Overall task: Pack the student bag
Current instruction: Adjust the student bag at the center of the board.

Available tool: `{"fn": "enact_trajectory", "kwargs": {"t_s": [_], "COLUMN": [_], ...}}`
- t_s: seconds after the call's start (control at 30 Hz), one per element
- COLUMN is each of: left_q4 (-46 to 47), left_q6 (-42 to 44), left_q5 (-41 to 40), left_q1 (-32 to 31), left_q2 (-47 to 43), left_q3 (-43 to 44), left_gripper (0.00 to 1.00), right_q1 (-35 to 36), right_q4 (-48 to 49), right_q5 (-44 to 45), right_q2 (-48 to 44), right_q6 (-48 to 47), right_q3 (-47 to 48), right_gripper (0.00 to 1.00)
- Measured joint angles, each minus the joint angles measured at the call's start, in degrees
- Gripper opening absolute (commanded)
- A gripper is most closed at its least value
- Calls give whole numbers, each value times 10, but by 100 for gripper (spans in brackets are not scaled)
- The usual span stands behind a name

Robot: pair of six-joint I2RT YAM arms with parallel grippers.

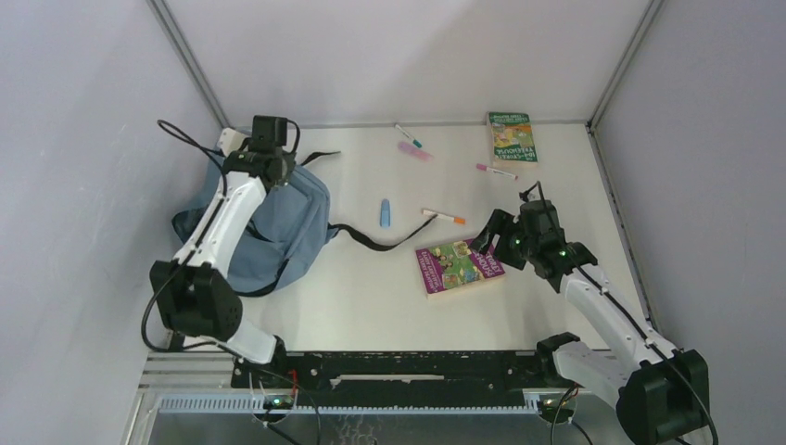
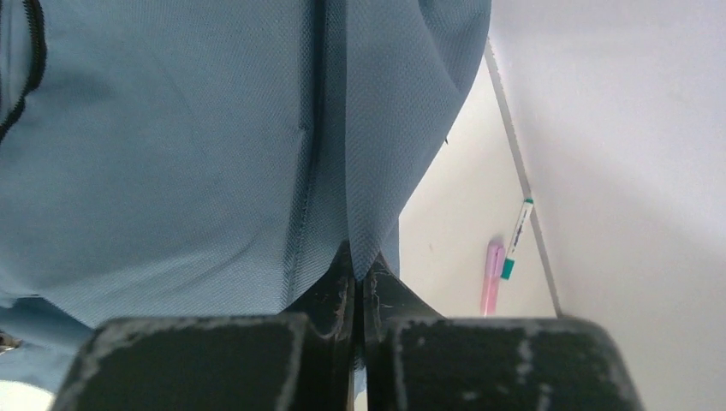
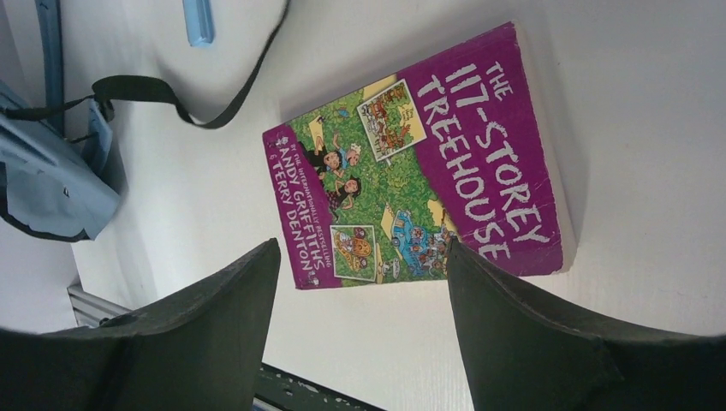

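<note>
The slate-blue student bag [image 1: 278, 227] lies at the left of the table, its black strap [image 1: 371, 241] trailing right. My left gripper [image 1: 269, 167] is at the bag's top edge, shut on a fold of its fabric [image 2: 377, 214]; the bag fills much of the left wrist view [image 2: 171, 145]. A purple book [image 1: 459, 264] lies flat mid-table, also in the right wrist view [image 3: 419, 171]. My right gripper [image 1: 496, 243] is open just above the book's right end; its fingers [image 3: 214, 317] frame the book's near edge without touching it.
A green book [image 1: 512, 136] lies at the back right. A blue marker [image 1: 385, 213], an orange-tipped pen [image 1: 445, 218], a pink-tipped pen [image 1: 496, 171], a pink marker [image 1: 414, 150] and a teal-capped pen [image 1: 408, 135] are scattered across the table. Walls enclose three sides.
</note>
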Motion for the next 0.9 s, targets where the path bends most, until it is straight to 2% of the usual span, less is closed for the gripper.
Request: {"fn": "enact_trajectory", "kwargs": {"t_s": [0.17, 0.3, 0.5, 0.7, 0.8, 0.9], "left_q4": [2, 8, 17, -12, -19, -22], "left_q6": [-37, -44, -67, -143, -194, -244], "left_q5": [42, 63, 75, 43, 15, -13], "left_q1": [26, 29, 27, 20, 16, 16], "left_q2": [53, 45, -61, -180, -195, -162], "left_q3": [36, 42, 10, 8, 8, 10], "left_gripper": [0, 0, 0, 0, 0, 0], "right_q1": [7, 8, 11, 19, 27, 40], "right_q4": [-5, -12, -10, 8, 17, 19], "right_q5": [6, 16, 16, 8, 1, 0], "right_q2": [-13, -18, -7, 24, 37, 43], "right_q6": [2, 5, 7, 9, 14, 15], "right_q3": [0, 0, 0, 0, 0, 0], "right_gripper": [79, 79, 79, 78, 78, 78]}}
